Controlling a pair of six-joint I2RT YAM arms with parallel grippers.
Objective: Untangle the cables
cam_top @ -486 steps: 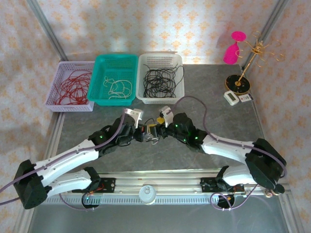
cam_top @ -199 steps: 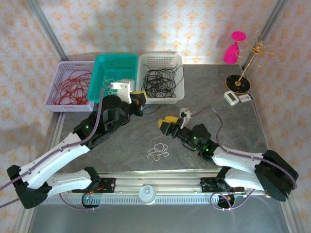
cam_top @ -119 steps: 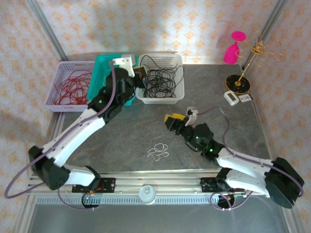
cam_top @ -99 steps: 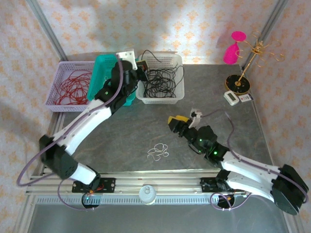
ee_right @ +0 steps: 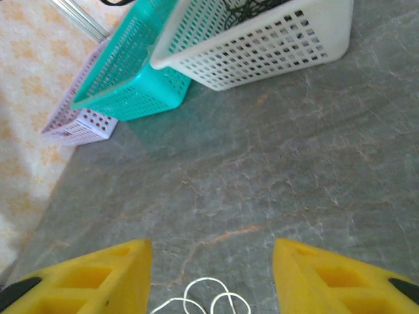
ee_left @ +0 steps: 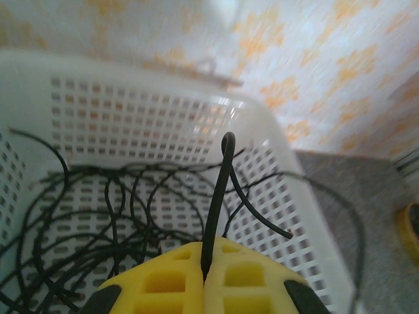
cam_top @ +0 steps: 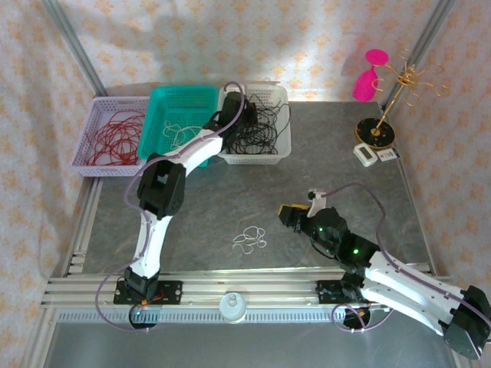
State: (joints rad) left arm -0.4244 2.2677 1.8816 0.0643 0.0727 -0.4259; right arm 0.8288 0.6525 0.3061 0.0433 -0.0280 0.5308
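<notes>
Since before, left gripper (ee_left: 204, 265) has swung over white basket (ee_left: 157, 111), clamped on black cable (ee_left: 218, 196). right gripper (ee_right: 211, 271), jaws apart, is nearer white cable (ee_right: 204, 296), lying just ahead on table (ee_right: 294, 163).

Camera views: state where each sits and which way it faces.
Top: above, behind the bases, looking down on the table; both arms show.
Left wrist: over the white basket, facing its wall; left gripper shut on black cable.
Right wrist: low, facing the baskets; right gripper open near white cable.
All share the white basket.
</notes>
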